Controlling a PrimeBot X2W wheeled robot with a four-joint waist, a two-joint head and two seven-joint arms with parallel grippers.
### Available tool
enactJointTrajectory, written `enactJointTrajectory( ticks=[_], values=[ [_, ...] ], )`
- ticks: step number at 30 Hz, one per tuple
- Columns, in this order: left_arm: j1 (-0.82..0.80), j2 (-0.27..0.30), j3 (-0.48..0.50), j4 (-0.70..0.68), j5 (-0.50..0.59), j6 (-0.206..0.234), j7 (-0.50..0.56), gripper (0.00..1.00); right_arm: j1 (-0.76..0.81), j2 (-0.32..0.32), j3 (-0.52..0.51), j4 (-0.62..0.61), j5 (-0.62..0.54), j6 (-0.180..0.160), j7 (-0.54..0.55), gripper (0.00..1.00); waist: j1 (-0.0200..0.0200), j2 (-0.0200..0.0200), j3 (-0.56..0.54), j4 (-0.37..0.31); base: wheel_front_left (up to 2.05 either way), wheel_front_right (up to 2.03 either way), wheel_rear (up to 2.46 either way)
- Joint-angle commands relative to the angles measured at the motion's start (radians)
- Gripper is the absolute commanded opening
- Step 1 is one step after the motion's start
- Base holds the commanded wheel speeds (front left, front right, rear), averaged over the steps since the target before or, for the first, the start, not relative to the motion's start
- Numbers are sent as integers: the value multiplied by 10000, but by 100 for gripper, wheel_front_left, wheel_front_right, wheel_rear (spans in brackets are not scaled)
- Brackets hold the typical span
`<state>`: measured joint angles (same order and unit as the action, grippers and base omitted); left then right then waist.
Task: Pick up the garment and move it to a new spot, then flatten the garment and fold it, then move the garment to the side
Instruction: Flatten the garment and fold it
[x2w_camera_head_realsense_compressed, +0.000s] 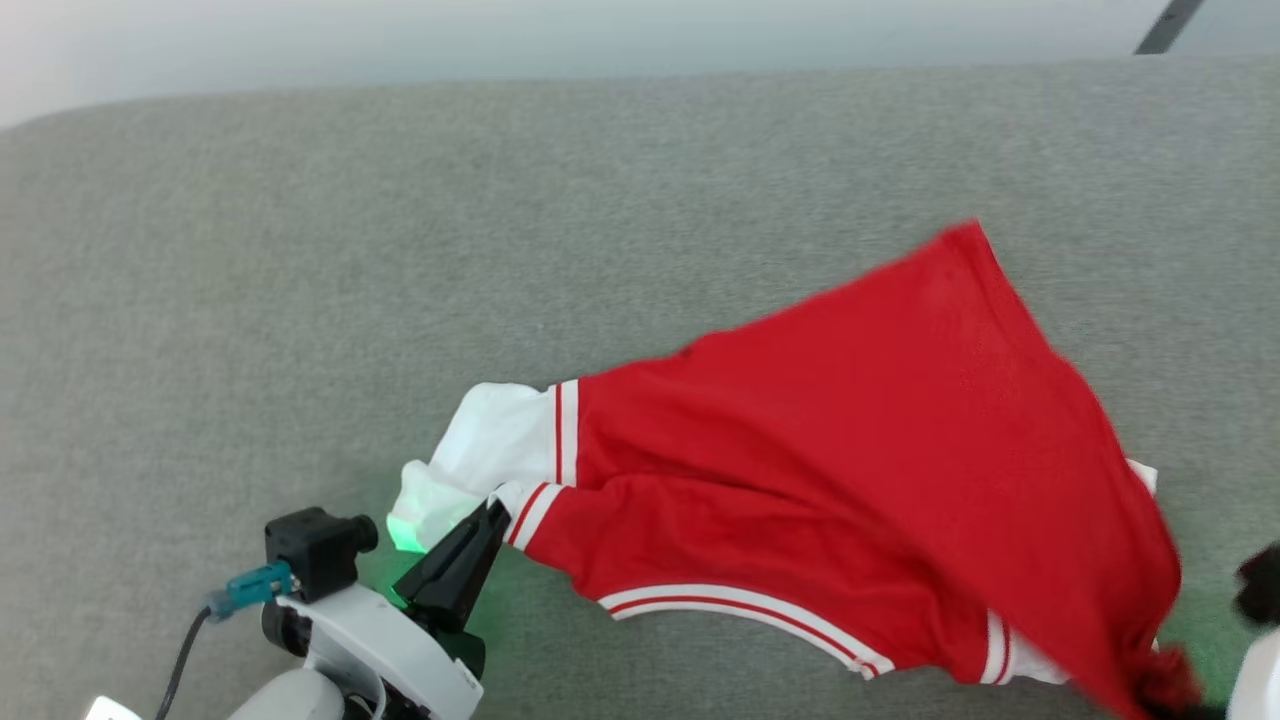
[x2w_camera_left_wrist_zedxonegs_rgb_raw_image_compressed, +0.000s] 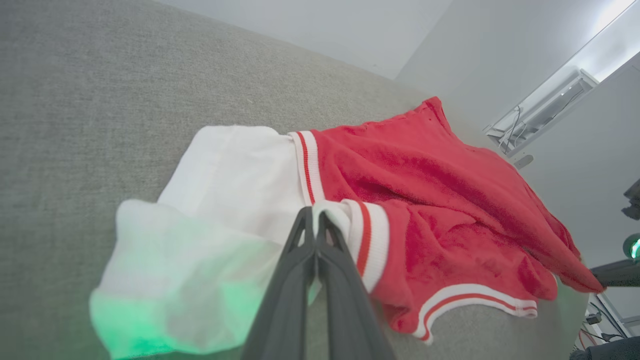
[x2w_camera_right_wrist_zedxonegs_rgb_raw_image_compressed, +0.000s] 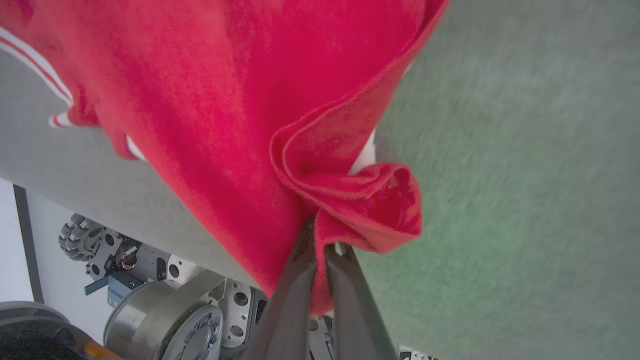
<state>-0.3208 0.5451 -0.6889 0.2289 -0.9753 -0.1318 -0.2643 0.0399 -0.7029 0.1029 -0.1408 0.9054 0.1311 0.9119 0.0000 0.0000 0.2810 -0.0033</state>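
garment (x2w_camera_head_realsense_compressed: 850, 450) on grey surface (x2w_camera_head_realsense_compressed: 400, 250), left fingers (x2w_camera_left_wrist_zedxonegs_rgb_raw_image_compressed: 287, 285) pinching striped trim, right fingers (x2w_camera_right_wrist_zedxonegs_rgb_raw_image_compressed: 290, 300) pinching fold

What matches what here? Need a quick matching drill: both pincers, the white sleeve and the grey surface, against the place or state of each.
Things:
1. left pincer
2. right pincer
3. white sleeve
4. grey surface

Place or state:
A. lies under the shirt
B. shut on a bunched red fold
C. crumpled, tinted green at one end
D. shut on a white-and-red striped edge

Pairs: 1-D, 2-B, 3-C, 4-A
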Motion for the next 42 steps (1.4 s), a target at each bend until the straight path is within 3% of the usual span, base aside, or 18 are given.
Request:
enactJointTrajectory(
  ticks=[1,6,7,8,9,13,20,25,35,42],
  values=[
    [125,-39,59,4,85,31,8,0,471,269,8,-188,-205,-7,52,0,0,0,-300,-360,0,0,0],
    [284,-67,180,19,95,31,8,0,1069,735,224,-681,-876,-7,3,0,0,0,-375,-551,0,0,0],
    [320,-56,181,20,98,31,8,0,1041,812,158,-757,-982,-7,-103,29,0,0,-391,-582,0,0,0],
    [352,-27,160,26,113,31,8,0,1000,862,71,-853,-1088,-7,-166,49,0,0,-407,-602,0,0,0],
    [378,0,143,31,115,31,8,0,988,883,-12,-971,-1165,-7,-175,100,0,0,-421,-615,0,0,0],
    [380,72,192,-38,115,31,8,0,1158,944,-773,-1631,-876,-7,334,100,0,0,-406,-549,0,0,0],
    [65,-281,21,-126,313,30,6,0,439,956,-2849,-2956,148,-7,1765,100,0,0,-108,53,0,0,0],
    [-301,-673,-89,57,540,30,6,0,-1251,746,-3619,-2753,-606,-7,1425,100,0,0,105,703,0,0,0],
    [-931,-1160,-363,304,645,30,8,0,-4730,149,-215,534,-3007,-7,-124,100,0,0,554,1533,0,0,0],
    [-1385,-1346,-610,361,658,30,8,0,-5991,39,1337,2847,-3410,-7,-867,100,0,0,986,1965,0,0,0]
  ],
)
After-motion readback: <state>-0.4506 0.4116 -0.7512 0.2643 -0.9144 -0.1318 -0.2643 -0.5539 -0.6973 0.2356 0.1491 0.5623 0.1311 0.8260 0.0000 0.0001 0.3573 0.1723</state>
